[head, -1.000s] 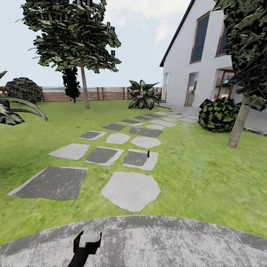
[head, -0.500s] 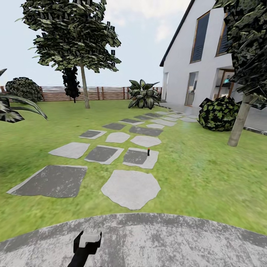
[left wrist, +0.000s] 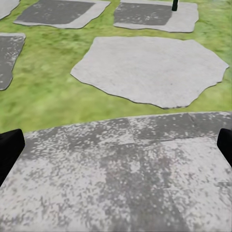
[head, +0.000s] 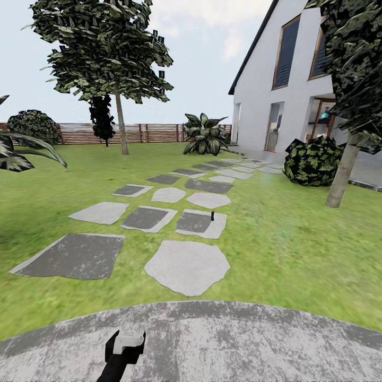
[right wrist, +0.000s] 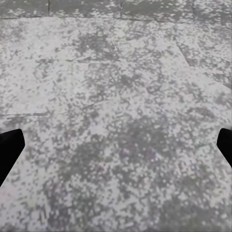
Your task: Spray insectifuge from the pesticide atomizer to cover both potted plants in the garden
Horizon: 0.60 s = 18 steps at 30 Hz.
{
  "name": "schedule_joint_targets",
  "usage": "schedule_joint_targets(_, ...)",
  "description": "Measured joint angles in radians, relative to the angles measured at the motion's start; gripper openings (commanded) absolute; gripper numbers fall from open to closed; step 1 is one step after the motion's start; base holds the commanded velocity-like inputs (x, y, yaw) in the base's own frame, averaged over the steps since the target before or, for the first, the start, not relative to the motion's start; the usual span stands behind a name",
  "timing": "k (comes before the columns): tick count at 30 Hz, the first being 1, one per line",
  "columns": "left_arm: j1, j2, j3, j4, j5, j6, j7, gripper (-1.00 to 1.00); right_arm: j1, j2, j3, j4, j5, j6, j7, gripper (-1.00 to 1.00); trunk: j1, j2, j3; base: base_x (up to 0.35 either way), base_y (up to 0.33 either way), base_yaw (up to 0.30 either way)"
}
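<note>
**Robot lowers its body on the patio, facing the atomizer**

In the left wrist view, the left gripper (left wrist: pixel 116 145) has its fingers (left wrist: pixel 9 150) spread wide, dark tips at the two side edges of the frame with nothing between them but grey paving. The right gripper (right wrist: pixel 116 147) is the same: fingers (right wrist: pixel 9 150) wide apart and empty, over the speckled patio (right wrist: pixel 116 96). In the head view the left arm's end (head: pixel 124 345) sits at the lower left of centre, below the patio's curved rim (head: pixel 212 313).

Beyond that rim the stepping stones (head: pixel 187 265) run up the middle of the frame across the lawn (head: pixel 297 249). The pesticide atomizer (head: pixel 212 215) stands upright on the right edge of a grey stone just below centre, small and dark with a red spot; its base also shows at the upper edge of the left wrist view (left wrist: pixel 174 5). It is well apart from both grippers. A broad-leaved plant (head: pixel 204 135) stands by the fence (head: pixel 143 132) in the upper middle; whether it is one of the potted plants cannot be told.

Over the last second the patio rim and the stones have slid slightly up the head view, while the arm end has kept its place. That points to the camera moving, probably the body lowering. The pick-up has likely not yet begun.
</note>
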Motion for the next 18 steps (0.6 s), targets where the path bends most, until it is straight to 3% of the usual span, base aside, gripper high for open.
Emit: schedule_joint_targets(18, 0.0, 0.0, 0.0, 0.0, 0.0, -0.001, 0.0, 1.0, 0.0, 0.0, 0.0, 0.0, 0.0, 0.0, 0.0, 1.0, 0.069, -0.126, -0.056, 0.0, 0.0, 0.0)
